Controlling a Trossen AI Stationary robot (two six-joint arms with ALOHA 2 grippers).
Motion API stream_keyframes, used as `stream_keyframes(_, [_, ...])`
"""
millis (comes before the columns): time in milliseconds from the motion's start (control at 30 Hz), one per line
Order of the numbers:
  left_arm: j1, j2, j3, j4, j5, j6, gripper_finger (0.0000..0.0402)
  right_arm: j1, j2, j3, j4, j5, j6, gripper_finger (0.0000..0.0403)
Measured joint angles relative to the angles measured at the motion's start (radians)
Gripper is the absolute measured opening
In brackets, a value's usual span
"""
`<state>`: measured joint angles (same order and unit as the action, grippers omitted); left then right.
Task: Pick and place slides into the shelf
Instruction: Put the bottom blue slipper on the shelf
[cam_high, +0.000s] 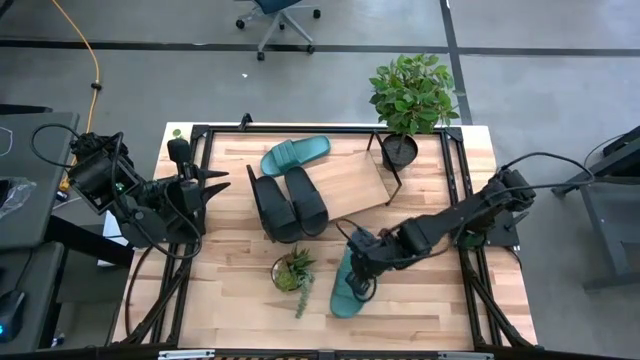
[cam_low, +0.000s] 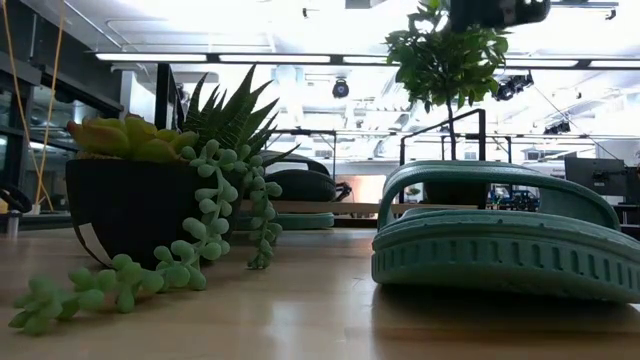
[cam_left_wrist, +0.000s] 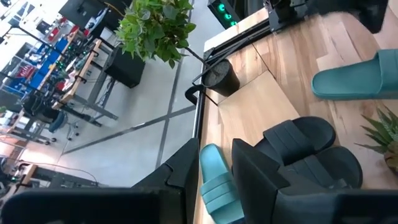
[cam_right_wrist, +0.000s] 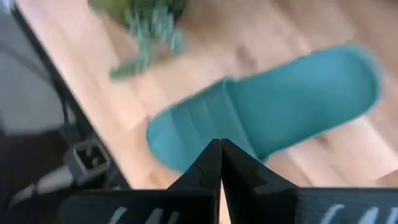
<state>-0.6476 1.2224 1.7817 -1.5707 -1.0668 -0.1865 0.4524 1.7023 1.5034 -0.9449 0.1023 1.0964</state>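
Note:
Two black slides lie side by side on the left part of the light-wood shelf. A teal slide lies at the shelf's far left corner. A second teal slide rests sole-down on the table near the front edge. My right gripper hangs shut well above this slide's far end, its fingertips together and pointing down. My left gripper waits open at the table's left side, left of the black slides, pointing right.
A small succulent pot with trailing stems stands left of the near teal slide. A taller potted plant stands at the shelf's far right end. Black frame rails run along the table's sides. The right half of the shelf board is bare.

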Motion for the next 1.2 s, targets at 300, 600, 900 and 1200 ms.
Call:
stream_keyframes(300, [0.000,0.000,0.000,0.000,0.001,0.005,0.0085,-0.019,0.000,0.002,0.089,-0.022,-0.006,0.0020])
stream_keyframes(600, [0.000,0.000,0.000,0.000,0.053,0.006,0.0085,-0.189,0.000,-0.131,0.180,-0.388,-0.199,0.0155])
stream_keyframes(900, [0.000,0.000,0.000,0.000,0.131,0.002,0.0085,-0.228,0.000,-0.304,0.417,-0.463,-0.249,0.0182])
stream_keyframes(1200, [0.000,0.000,0.000,0.000,0.133,-0.002,0.0085,-0.230,0.000,-0.397,0.481,-0.475,-0.259,0.0177])
